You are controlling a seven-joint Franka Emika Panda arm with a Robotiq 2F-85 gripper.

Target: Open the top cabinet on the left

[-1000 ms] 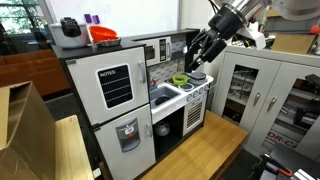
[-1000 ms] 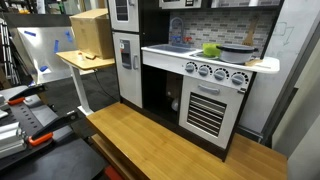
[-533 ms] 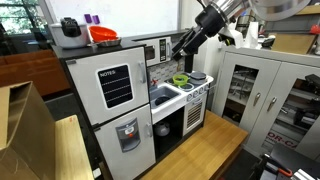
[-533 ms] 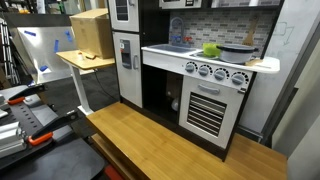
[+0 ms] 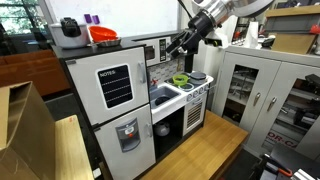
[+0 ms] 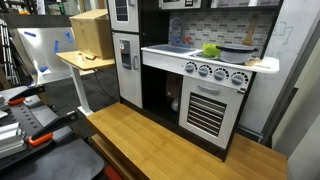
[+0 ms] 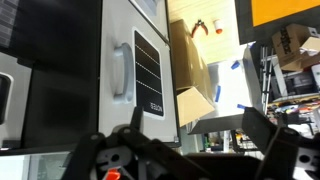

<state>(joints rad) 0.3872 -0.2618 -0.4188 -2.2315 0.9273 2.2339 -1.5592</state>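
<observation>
The top cabinet is the tall white toy-fridge door with a black "NOTES" panel. It is closed, and its grey bar handle is on its right edge. Only its lower edge shows at the top of an exterior view. In the wrist view the door and its handle appear rotated, straight ahead of the fingers. My gripper hangs in the air to the right of the door, above the sink, apart from the handle. Its fingers are spread open and hold nothing.
The shorter dispenser door is below the top cabinet. An orange bowl and a white appliance stand on the fridge. A green bowl sits on the counter. A cardboard box stands beside the fridge, and a white cabinet stands on the other side of the toy kitchen.
The arm has swung left from above the stove toward the fridge door. The gripper stays open. The door has not moved.
</observation>
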